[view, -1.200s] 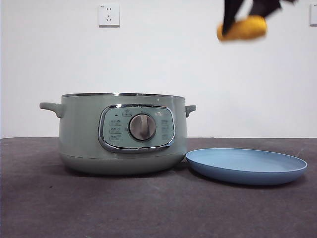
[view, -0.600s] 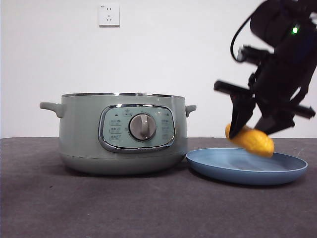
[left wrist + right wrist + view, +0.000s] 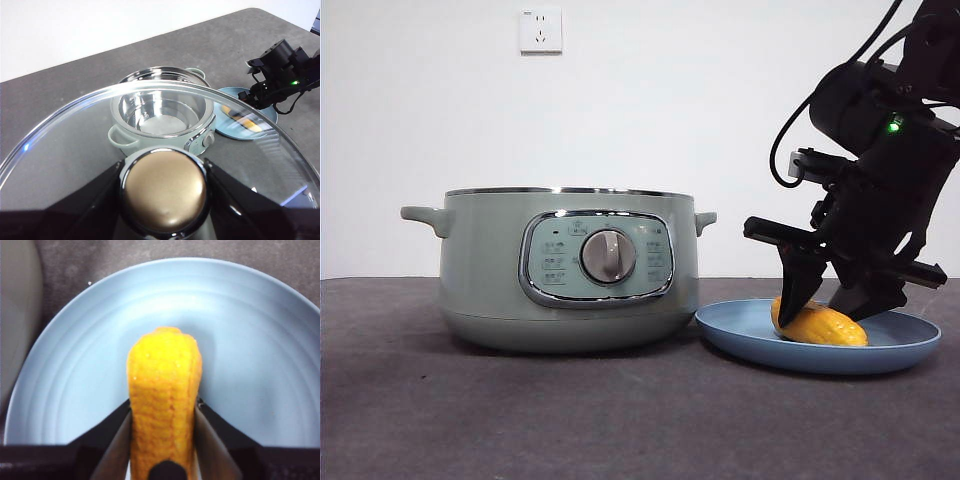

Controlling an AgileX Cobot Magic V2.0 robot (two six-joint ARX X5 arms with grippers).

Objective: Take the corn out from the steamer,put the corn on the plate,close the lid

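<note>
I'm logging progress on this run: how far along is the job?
Done: the corn is out of the steamer, whose pot is open. In hand: the right pincer grips the corn, lowered onto the plate but not released. Left: let go, then close the lid, which the left pincer holds by its knob.

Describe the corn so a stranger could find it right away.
Find the big green steamer; beside it lies a blue plate. On the plate sits the corn, gripped by the right gripper. It is the only yellow-orange thing there.
</note>
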